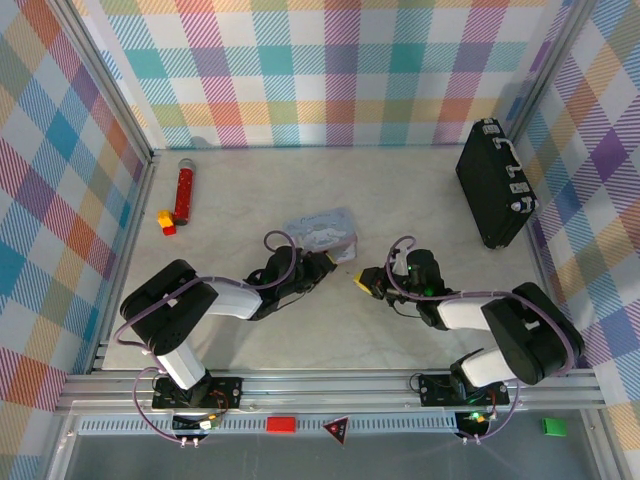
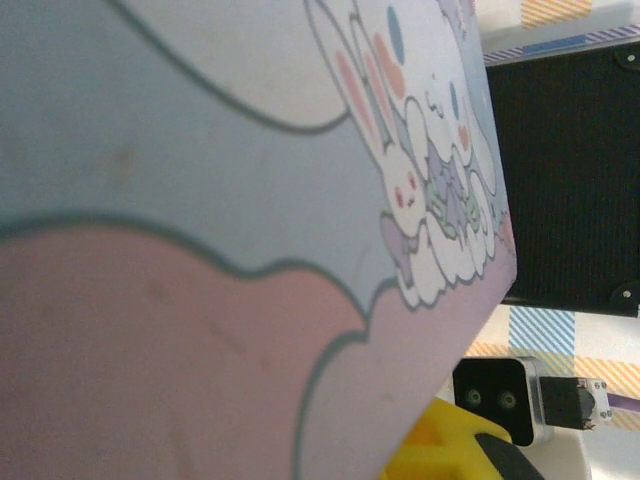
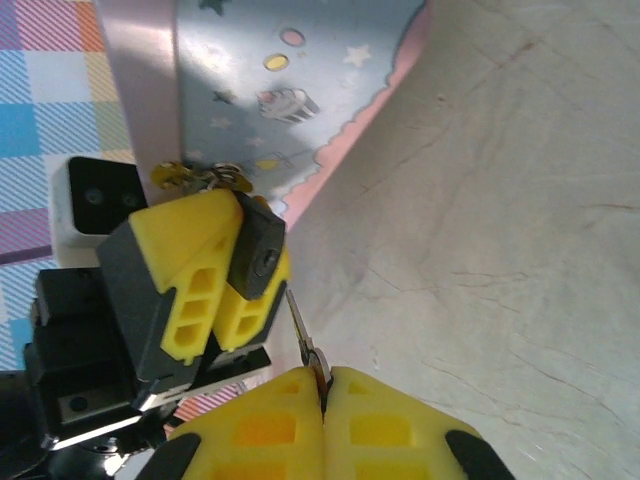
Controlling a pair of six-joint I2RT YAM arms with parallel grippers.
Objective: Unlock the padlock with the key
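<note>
Left arm reaches low to box, left gripper clamps padlock. Right arm bends inward, right gripper pinches key, tip just beside padlock.

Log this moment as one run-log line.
left gripper: shut on padlock beside pale blue box | right gripper: shut on key | key tip: at padlock base, insertion unclear

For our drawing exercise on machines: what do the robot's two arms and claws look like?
Left arm and right arm share bulky black joints, white link sections and looping purple cables. The left claw and right claw have blocky yellow fingers with rectangular cut-outs and black trim.
</note>
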